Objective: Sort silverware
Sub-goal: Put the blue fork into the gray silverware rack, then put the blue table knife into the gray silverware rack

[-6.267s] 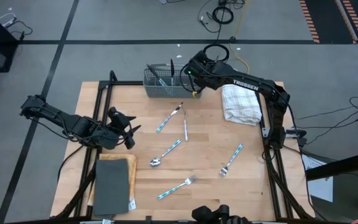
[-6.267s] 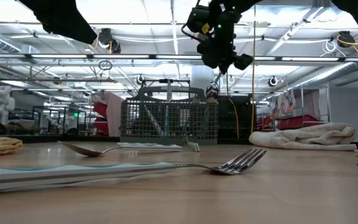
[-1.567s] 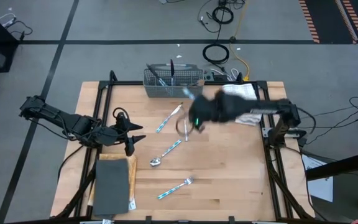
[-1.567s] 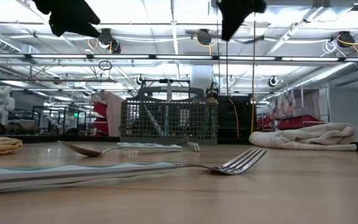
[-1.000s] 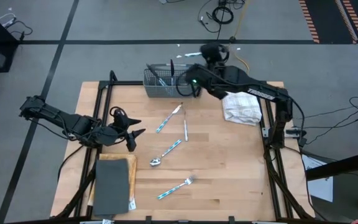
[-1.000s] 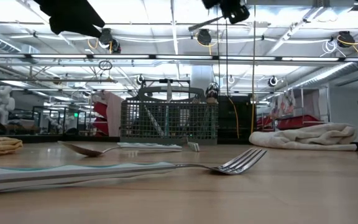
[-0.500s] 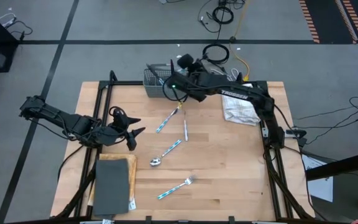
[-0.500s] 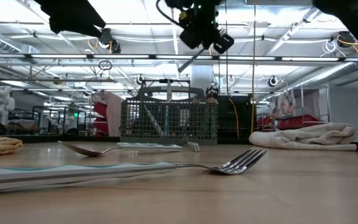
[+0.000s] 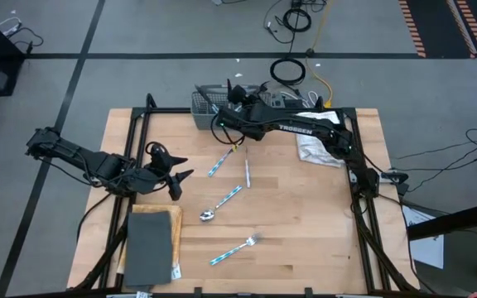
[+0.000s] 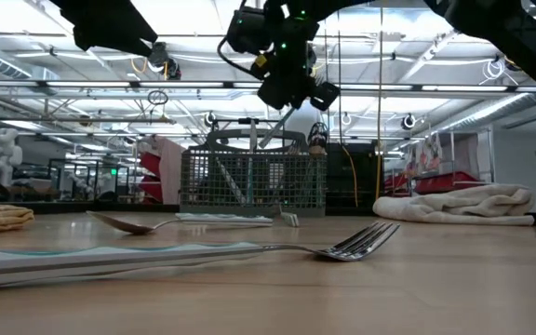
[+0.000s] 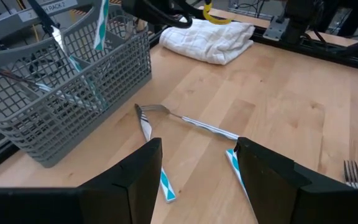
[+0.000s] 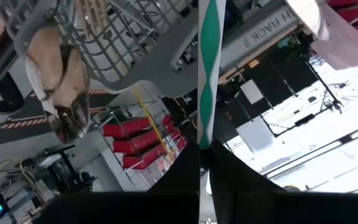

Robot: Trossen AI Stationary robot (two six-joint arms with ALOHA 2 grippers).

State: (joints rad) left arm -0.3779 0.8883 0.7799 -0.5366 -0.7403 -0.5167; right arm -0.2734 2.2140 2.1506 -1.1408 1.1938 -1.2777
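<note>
The piece of silverware (image 12: pixel 205 68) in hand shows its striped handle pinched between the closed fingers of the right end effector (image 10: pixel 285 79), which hangs above the grey mesh basket (image 9: pixel 209 110) at the worktop's far edge — the handle end angles down toward the basket's rim in the low view, not yet inside. Which compartment lies beneath it cannot be told. Several pieces already stand in the basket. On the worktop (image 9: pixel 305 240), a spoon (image 9: pixel 222 203) and a fork (image 9: pixel 234 249) lie well apart from one another, and two more pieces nearly touch at their metal ends.

To do the drop well, the right arm would want the piece closer to upright and its tip clearly past the rim and inside the proper compartment before letting go — a slanted release risks catching the mesh or tipping out.

The left end effector (image 11: pixel 194 177) waits with fingers apart near the worktop's left side.
</note>
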